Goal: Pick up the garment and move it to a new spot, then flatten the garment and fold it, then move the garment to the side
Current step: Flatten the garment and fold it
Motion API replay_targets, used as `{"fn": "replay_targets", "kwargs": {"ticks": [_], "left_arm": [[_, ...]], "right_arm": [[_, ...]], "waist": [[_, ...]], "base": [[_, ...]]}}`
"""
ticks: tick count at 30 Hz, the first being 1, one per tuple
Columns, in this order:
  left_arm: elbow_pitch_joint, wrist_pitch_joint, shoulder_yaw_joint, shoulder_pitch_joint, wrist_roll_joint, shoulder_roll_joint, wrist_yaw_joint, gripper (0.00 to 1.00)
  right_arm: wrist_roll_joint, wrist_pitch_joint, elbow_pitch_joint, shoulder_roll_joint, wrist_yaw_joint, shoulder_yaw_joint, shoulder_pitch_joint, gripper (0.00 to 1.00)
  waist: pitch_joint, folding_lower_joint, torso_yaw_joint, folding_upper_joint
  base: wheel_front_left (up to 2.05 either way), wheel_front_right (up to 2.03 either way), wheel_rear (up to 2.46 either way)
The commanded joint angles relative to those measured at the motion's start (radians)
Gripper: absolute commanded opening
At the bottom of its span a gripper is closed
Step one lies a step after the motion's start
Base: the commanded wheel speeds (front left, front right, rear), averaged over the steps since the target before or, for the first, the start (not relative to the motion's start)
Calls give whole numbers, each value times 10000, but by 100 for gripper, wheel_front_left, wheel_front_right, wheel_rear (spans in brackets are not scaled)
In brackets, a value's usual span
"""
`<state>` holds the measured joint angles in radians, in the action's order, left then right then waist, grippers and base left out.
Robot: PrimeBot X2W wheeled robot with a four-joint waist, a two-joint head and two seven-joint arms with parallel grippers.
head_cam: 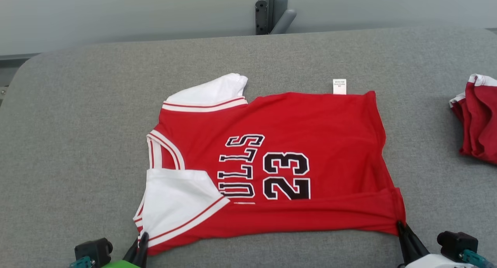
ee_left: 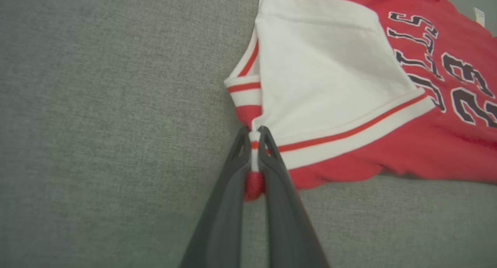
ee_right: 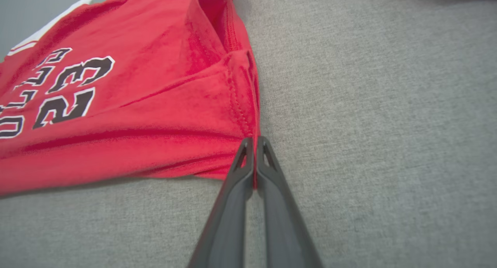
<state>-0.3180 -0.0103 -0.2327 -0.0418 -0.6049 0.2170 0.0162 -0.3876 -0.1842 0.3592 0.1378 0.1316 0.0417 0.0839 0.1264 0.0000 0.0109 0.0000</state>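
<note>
The garment (head_cam: pixel 295 143) is a red jersey with white sleeves and black "23" lettering, spread sideways on the grey table (head_cam: pixel 77 143), its near long edge folded over. My left gripper (head_cam: pixel 143 237) is shut on the jersey's near left corner, where the white sleeve (head_cam: pixel 174 200) ends. In the left wrist view the gripper (ee_left: pixel 254 134) pinches red and white cloth (ee_left: pixel 330 73) between its fingers. My right gripper (head_cam: pixel 400 224) is shut on the near right hem corner. The right wrist view shows that gripper (ee_right: pixel 254 140) clamped on the red hem (ee_right: pixel 240 105).
A second heap of red and white clothing (head_cam: pixel 477 116) lies at the table's right edge. A grey post (head_cam: pixel 271 9) stands behind the far edge. Bare grey cloth surface (head_cam: pixel 77 182) stretches to the left of the jersey and beyond it.
</note>
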Motion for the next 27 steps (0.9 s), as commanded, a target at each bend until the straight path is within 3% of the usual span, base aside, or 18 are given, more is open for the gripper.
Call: {"fn": "replay_targets", "kwargs": {"ticks": [1,5,10,11,12,13,22,27], "left_arm": [[323,-148,58,-367,19,156,-188,0],[1597,-684,154,-1366,-96,354,-707,0],[2225,-945,116,-1783,-97,379,-995,0],[2304,-935,100,-1759,-57,356,-1031,37],[2348,-833,98,-1694,-13,307,-1064,100],[2376,-757,87,-1621,0,239,-1068,100],[2862,1442,381,-600,937,56,-1382,100],[2996,1781,424,-97,1236,237,-1390,100]], "right_arm": [[-82,161,-171,33,-18,-130,363,0],[114,698,-839,-64,-19,-497,1081,0],[249,1221,-1073,-204,-18,-701,1345,0],[303,1380,-1107,-258,-18,-760,1335,24],[390,1405,-1211,-290,-18,-815,1286,80],[482,1377,-1333,-325,-18,-906,1205,100],[1504,454,-3134,-491,-16,-1717,378,100],[1730,368,-3920,-554,-18,-1545,-187,100]], "waist": [[-262,0,-10,0],[-404,0,-9,0],[-345,0,40,0],[-310,0,56,0],[-293,0,71,0],[-282,0,83,0],[-202,0,19,0],[-149,0,-139,0]], "base": [[0,0,0],[0,0,0],[0,0,0],[0,0,0],[0,0,0],[0,0,0],[0,0,0],[0,0,0]]}}
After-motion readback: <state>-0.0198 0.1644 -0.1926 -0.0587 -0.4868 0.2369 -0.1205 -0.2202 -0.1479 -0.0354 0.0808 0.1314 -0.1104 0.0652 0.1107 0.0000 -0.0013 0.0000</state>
